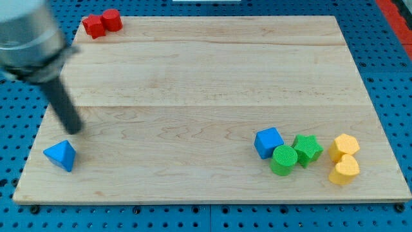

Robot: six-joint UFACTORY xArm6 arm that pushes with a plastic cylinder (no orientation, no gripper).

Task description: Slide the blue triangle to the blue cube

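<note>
The blue triangle (61, 155) lies near the board's bottom left corner. The blue cube (268, 142) sits far to the view's right, low on the board. My tip (75, 129) rests on the board just above and slightly right of the blue triangle, with a small gap between them. The dark rod rises up and to the left into the blurred grey arm (29, 35).
A green cylinder (283, 160) touches the blue cube's lower right side, and a green star (308, 149) stands a small gap to the cube's right. Two yellow blocks (345, 158) lie further right. Two red blocks (102, 23) sit at the top left corner. The wooden board (206, 84) ends close below the triangle.
</note>
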